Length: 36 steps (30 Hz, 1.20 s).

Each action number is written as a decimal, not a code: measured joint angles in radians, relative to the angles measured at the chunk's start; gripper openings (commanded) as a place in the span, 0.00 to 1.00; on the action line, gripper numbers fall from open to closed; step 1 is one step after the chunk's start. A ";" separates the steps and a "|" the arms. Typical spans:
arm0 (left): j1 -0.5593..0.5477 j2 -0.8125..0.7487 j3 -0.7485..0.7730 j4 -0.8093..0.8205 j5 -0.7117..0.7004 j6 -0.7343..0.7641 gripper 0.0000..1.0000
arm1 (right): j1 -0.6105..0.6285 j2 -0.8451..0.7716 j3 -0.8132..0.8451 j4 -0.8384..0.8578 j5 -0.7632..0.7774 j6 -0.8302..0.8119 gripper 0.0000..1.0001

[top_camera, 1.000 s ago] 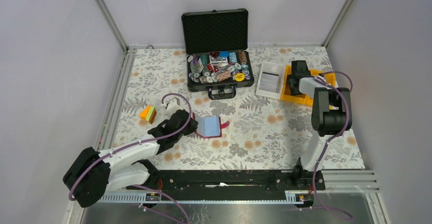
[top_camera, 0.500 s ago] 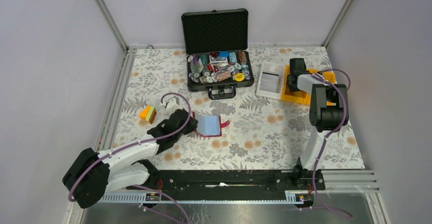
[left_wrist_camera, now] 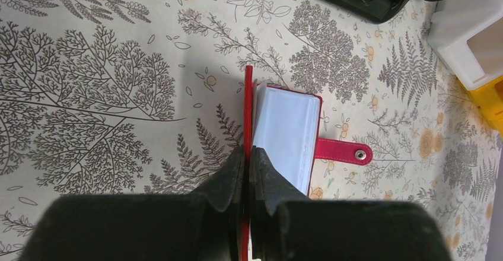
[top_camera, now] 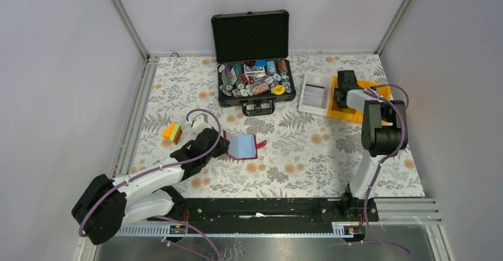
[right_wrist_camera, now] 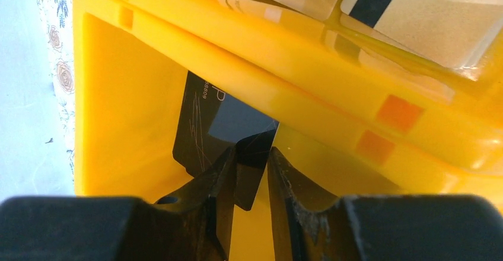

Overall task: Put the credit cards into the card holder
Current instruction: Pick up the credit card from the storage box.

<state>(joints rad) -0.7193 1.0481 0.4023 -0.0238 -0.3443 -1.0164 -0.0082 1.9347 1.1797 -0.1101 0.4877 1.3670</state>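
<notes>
**Left end effector clamped on the card holder, right end effector down in the yellow bin**

My left end effector is pinched together on the raised red cover of the card holder, which lies open on the floral table, a little left of centre in the top view. Its pale inner sleeves face up and its snap tab sticks out to the right in the left wrist view. My right end effector is reaching into the yellow bin at the upper right of the top view. Its fingers stand narrowly apart, with the corner of a dark card between them, and I cannot tell if they actually grip it. Tan-gold cards lie in the next compartment, at the top right of the right wrist view.
</notes>
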 measured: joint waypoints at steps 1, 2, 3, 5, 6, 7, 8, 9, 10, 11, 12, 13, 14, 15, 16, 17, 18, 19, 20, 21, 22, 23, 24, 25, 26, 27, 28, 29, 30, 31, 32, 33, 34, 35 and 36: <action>0.000 -0.002 -0.003 0.000 0.000 0.000 0.00 | 0.000 -0.005 -0.006 0.000 0.000 0.002 0.29; 0.000 -0.002 -0.005 0.000 0.000 0.000 0.00 | 0.001 -0.011 -0.012 0.000 0.000 0.003 0.29; 0.001 -0.002 -0.006 0.000 0.000 0.000 0.00 | 0.001 -0.016 -0.019 0.000 0.000 0.005 0.28; 0.002 -0.005 -0.006 0.000 0.000 0.001 0.00 | 0.002 -0.025 -0.031 0.003 0.000 0.010 0.26; 0.003 -0.008 -0.006 0.000 0.000 0.002 0.00 | 0.002 -0.029 -0.037 0.005 0.000 0.013 0.24; 0.004 -0.010 -0.006 0.000 0.000 0.003 0.00 | 0.002 -0.033 -0.042 0.006 0.000 0.015 0.23; 0.005 -0.013 -0.006 0.000 0.000 0.004 0.00 | 0.002 -0.038 -0.047 0.008 0.000 0.018 0.21; 0.006 -0.014 -0.006 0.000 0.000 0.005 0.00 | 0.002 -0.041 -0.050 0.008 0.000 0.019 0.20; 0.006 -0.014 -0.006 0.001 0.001 0.006 0.00 | 0.002 -0.045 -0.053 0.008 0.001 0.021 0.19; 0.006 -0.014 -0.008 0.001 0.001 0.007 0.00 | 0.002 -0.049 -0.055 0.008 0.001 0.022 0.17; 0.006 -0.014 -0.010 0.003 0.002 0.008 0.00 | 0.002 -0.053 -0.057 0.008 0.002 0.024 0.16; 0.007 -0.014 -0.013 0.003 0.003 0.009 0.00 | 0.002 -0.056 -0.057 0.005 0.002 0.024 0.16; 0.008 -0.014 -0.014 0.003 0.003 0.011 0.00 | 0.002 -0.059 -0.057 0.002 0.002 0.024 0.15; 0.008 -0.014 -0.015 0.004 0.004 0.014 0.00 | 0.002 -0.062 -0.057 -0.002 0.002 0.024 0.15; 0.010 -0.014 -0.016 0.005 0.005 0.015 0.00 | 0.002 -0.066 -0.058 -0.008 0.005 0.024 0.13; 0.011 -0.014 -0.017 0.004 0.006 0.017 0.00 | 0.003 -0.073 -0.059 -0.013 0.009 0.024 0.12; 0.012 -0.014 -0.017 0.005 0.007 0.018 0.00 | 0.003 -0.079 -0.061 -0.016 0.013 0.024 0.11; 0.013 -0.014 -0.017 0.005 0.008 0.019 0.00 | 0.004 -0.087 -0.062 -0.021 0.019 0.023 0.10; 0.013 -0.014 -0.017 0.005 0.008 0.019 0.00 | 0.005 -0.095 -0.063 -0.026 0.024 0.021 0.09; 0.013 -0.014 -0.017 0.006 0.010 0.022 0.00 | 0.005 -0.100 -0.063 -0.030 0.028 0.020 0.08; 0.014 -0.014 -0.017 0.007 0.011 0.023 0.00 | 0.005 -0.106 -0.063 -0.034 0.032 0.018 0.07; 0.014 -0.014 -0.017 0.010 0.014 0.023 0.00 | 0.005 -0.111 -0.063 -0.036 0.038 0.016 0.06; 0.015 -0.014 -0.017 0.011 0.016 0.024 0.00 | 0.005 -0.115 -0.063 -0.037 0.044 0.013 0.05; 0.016 -0.014 -0.017 0.014 0.019 0.025 0.00 | 0.005 -0.119 -0.063 -0.039 0.048 0.010 0.04; 0.017 -0.014 -0.017 0.015 0.020 0.026 0.00 | 0.005 -0.123 -0.063 -0.040 0.053 0.005 0.03; 0.017 -0.014 -0.017 0.017 0.023 0.026 0.00 | 0.005 -0.126 -0.063 -0.041 0.055 0.000 0.02; 0.018 -0.014 -0.017 0.018 0.026 0.027 0.00 | 0.005 -0.130 -0.063 -0.042 0.059 -0.005 0.02; 0.018 -0.014 -0.017 0.018 0.027 0.030 0.00 | 0.005 -0.133 -0.063 -0.044 0.063 -0.009 0.01; 0.019 -0.014 -0.017 0.018 0.030 0.031 0.00 | 0.005 -0.137 -0.063 -0.045 0.071 -0.014 0.00; 0.019 -0.014 -0.017 0.018 0.032 0.032 0.00 | 0.006 -0.141 -0.063 -0.046 0.074 -0.019 0.00; 0.019 -0.014 -0.017 0.019 0.036 0.033 0.00 | 0.006 -0.146 -0.063 -0.048 0.078 -0.026 0.00; 0.020 -0.014 -0.017 0.019 0.040 0.034 0.00 | 0.006 -0.152 -0.063 -0.049 0.081 -0.034 0.00; 0.021 -0.014 -0.017 0.019 0.045 0.035 0.00 | 0.006 -0.157 -0.063 -0.050 0.085 -0.040 0.00; 0.021 -0.013 -0.017 0.019 0.051 0.038 0.00 | 0.006 -0.161 -0.063 -0.051 0.090 -0.048 0.00; 0.021 -0.012 -0.017 0.019 0.052 0.039 0.00 | 0.006 -0.165 -0.063 -0.050 0.095 -0.055 0.00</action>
<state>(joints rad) -0.6987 1.0359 0.3855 -0.0048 -0.2920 -0.9771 -0.0025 1.7695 1.1168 -0.1604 0.5823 1.3121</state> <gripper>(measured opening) 0.047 0.112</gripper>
